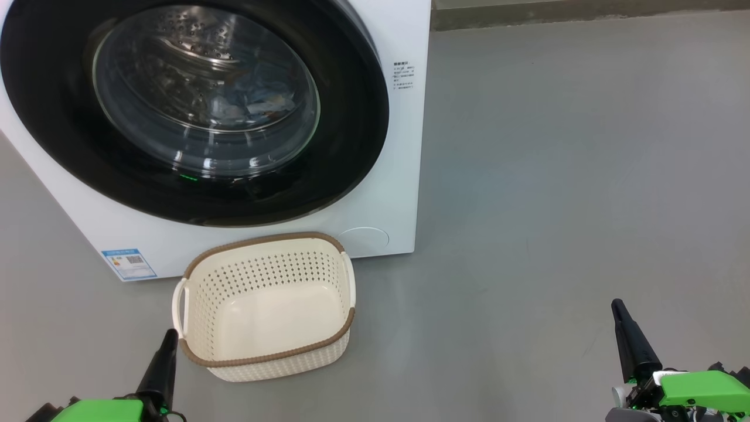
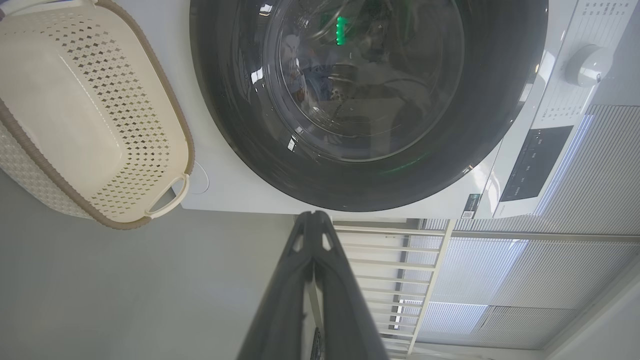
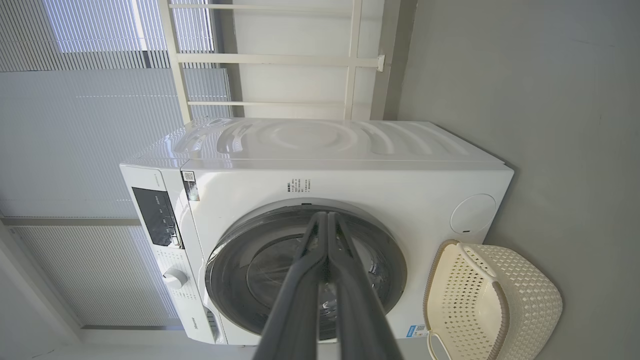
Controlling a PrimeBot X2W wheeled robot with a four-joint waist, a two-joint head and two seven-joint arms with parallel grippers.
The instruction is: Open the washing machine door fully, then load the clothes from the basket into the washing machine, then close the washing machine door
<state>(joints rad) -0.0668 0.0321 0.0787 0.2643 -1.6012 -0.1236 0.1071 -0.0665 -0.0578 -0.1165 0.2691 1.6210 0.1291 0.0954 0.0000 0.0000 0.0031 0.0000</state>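
Just beside left hand (image 1: 170, 334), basket (image 1: 263, 240).

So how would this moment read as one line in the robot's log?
washing machine door: closed | clothes: inside, behind glass | basket: empty | left gripper: shut, empty | right gripper: shut, empty

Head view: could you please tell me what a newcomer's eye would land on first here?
The washing machine door, shut, with its glossy black rim, dominates the upper left; clothes show faintly behind its glass. Below it on the grey floor stands the empty cream basket.
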